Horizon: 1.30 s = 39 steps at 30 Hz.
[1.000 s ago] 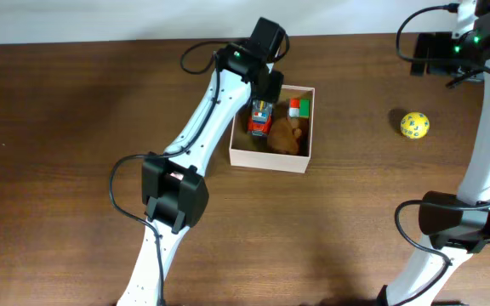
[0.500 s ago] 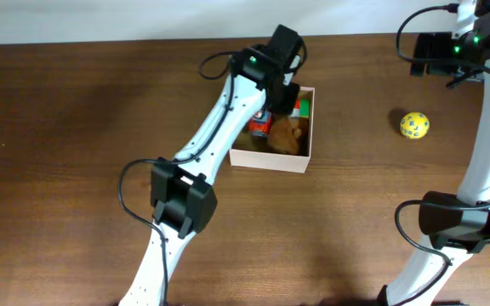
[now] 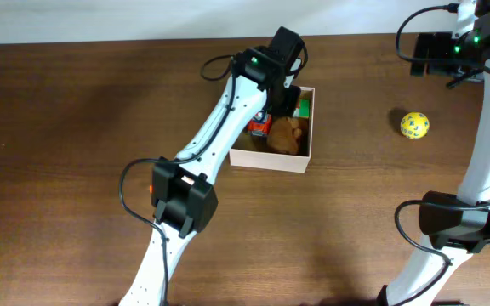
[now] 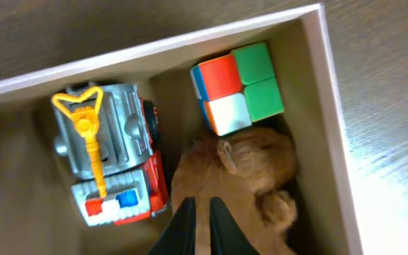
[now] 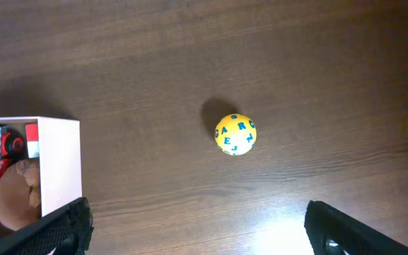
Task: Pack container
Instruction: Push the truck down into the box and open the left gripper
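Note:
The container (image 3: pixel 270 158) is a small white-walled box with a tan inside, standing at the middle rear of the table. In the left wrist view its wall (image 4: pixel 331 106) encloses a red and grey fire truck (image 4: pixel 112 163), a colourful cube (image 4: pixel 237 86) and a brown plush toy (image 4: pixel 250 170). My left gripper (image 4: pixel 202 212) hangs over the plush with its jaws shut and nothing in them; from overhead the left gripper (image 3: pixel 281 100) covers the box's rear part. My right gripper (image 5: pixel 197 219) is wide open above bare table, well apart from the box.
A yellow ball with blue letters (image 3: pixel 414 125) lies on the table right of the box, and the ball (image 5: pixel 236 134) also shows in the right wrist view. The right arm's base (image 3: pixel 449 221) stands at the front right, the left arm's elbow (image 3: pixel 181 200) at front centre.
My left gripper moved right over the box's interior and closed its jaws. The right arm and the ball have not moved.

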Each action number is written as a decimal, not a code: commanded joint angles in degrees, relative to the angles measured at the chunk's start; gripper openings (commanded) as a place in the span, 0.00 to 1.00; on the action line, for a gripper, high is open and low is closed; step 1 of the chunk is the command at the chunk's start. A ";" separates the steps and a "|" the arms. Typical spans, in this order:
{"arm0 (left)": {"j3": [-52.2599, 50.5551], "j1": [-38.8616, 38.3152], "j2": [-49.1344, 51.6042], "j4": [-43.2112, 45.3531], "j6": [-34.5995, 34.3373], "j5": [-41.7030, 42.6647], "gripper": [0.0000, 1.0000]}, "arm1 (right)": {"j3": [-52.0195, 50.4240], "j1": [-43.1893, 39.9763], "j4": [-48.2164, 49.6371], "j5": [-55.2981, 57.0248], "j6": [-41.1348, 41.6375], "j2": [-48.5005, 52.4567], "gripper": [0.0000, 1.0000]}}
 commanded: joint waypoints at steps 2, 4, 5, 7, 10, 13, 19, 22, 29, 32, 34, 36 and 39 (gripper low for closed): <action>0.96 0.17 4.35 0.04 0.33 0.26 0.09 | 0.37 -0.15 0.04 0.50 0.50 0.11 0.99; 0.96 0.17 5.09 0.31 0.33 0.24 0.09 | 0.37 -0.15 0.04 0.50 0.50 0.11 0.99; 0.96 0.17 5.35 0.57 0.33 0.24 0.09 | 0.37 -0.15 0.04 0.50 0.50 0.13 0.99; 0.96 0.17 5.62 1.18 0.33 0.22 0.10 | 0.37 -0.17 0.04 0.50 0.50 0.11 0.99; 0.96 0.17 6.14 2.01 0.33 0.20 0.10 | 0.37 -0.17 0.04 0.50 0.50 0.11 0.99; 0.96 0.17 6.47 2.01 0.55 0.07 0.11 | 0.37 -0.15 0.04 0.50 0.50 0.11 0.99; 0.96 0.17 6.49 1.90 0.55 -5.84 0.11 | 0.37 -0.17 0.04 0.50 0.50 0.13 0.99; 0.96 0.24 6.49 1.95 0.55 -6.05 0.11 | 0.37 -0.15 0.04 0.50 0.50 0.13 0.99; 0.96 0.17 6.47 0.83 0.55 -11.32 0.11 | 0.37 -0.17 0.04 0.50 0.50 0.11 0.99; 0.98 0.17 6.47 0.04 0.52 -13.09 0.11 | 0.37 -0.15 0.04 0.50 0.50 0.11 0.99; 0.98 0.17 6.47 -0.26 0.52 -14.58 0.11 | 0.37 -0.15 0.04 0.50 0.50 0.11 0.99; 0.98 0.17 6.47 -0.44 0.52 -14.88 0.11 | 0.37 -0.17 0.04 0.50 0.50 0.13 0.99; 0.98 0.17 6.47 -0.48 0.50 -14.86 0.11 | 0.37 -0.15 0.04 0.50 0.50 0.11 0.99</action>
